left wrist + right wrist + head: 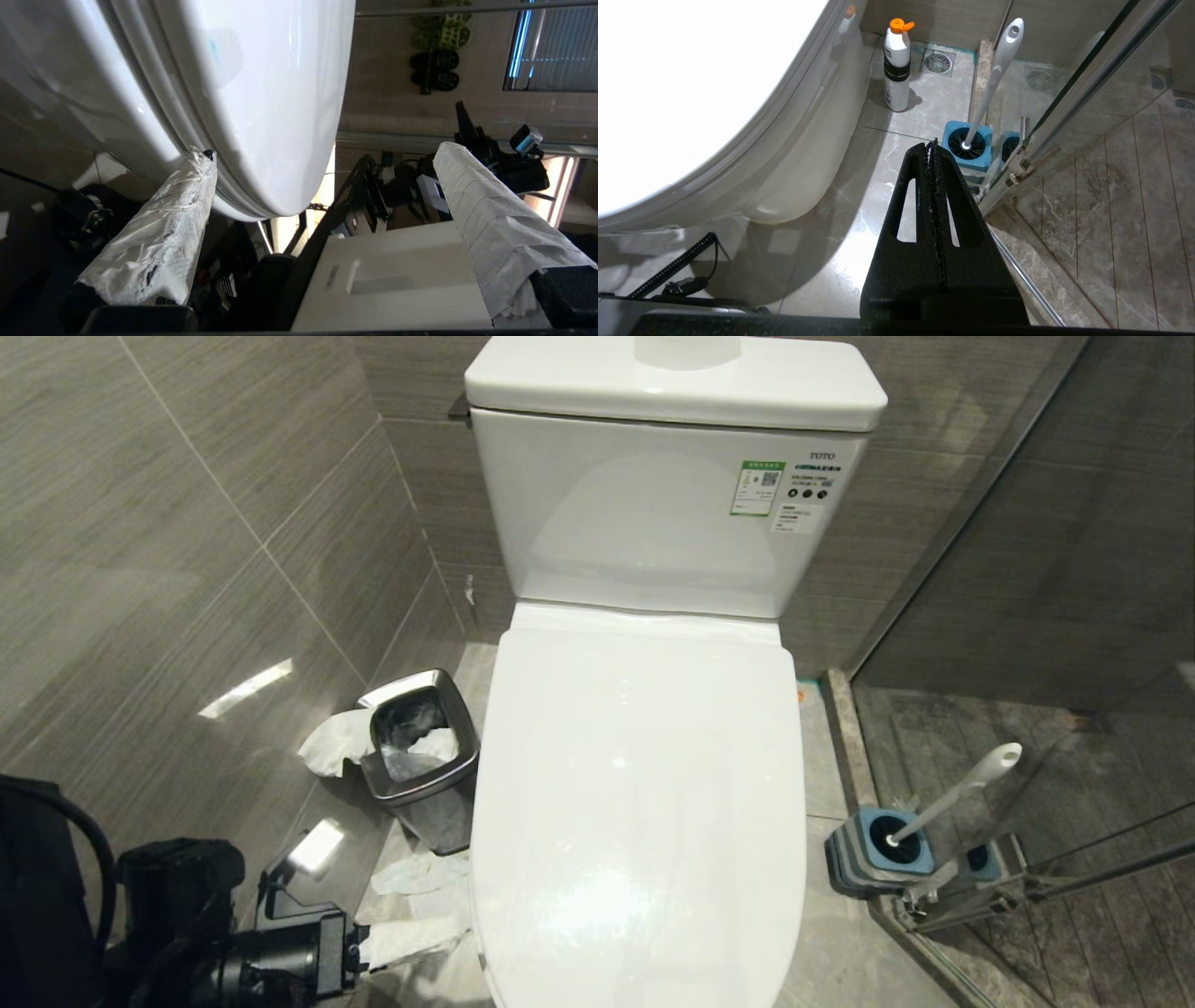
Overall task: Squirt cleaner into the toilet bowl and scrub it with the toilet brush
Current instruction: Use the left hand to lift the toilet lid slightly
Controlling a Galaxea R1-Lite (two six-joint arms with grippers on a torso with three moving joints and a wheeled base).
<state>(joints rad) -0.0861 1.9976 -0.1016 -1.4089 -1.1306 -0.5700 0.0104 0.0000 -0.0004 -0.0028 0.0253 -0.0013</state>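
Reaching under the lid edge, left gripper (327, 186) spread wide, holding nothing; toilet bowl (644, 821) closed; lifting comes next; right gripper (933, 144) clenched.

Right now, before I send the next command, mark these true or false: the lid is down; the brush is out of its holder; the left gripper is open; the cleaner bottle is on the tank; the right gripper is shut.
1. The lid is down. True.
2. The brush is out of its holder. False: it stands in the holder.
3. The left gripper is open. True: one finger sits at the lid's edge.
4. The cleaner bottle is on the tank. False: it stands on the floor beside the toilet.
5. The right gripper is shut. True.
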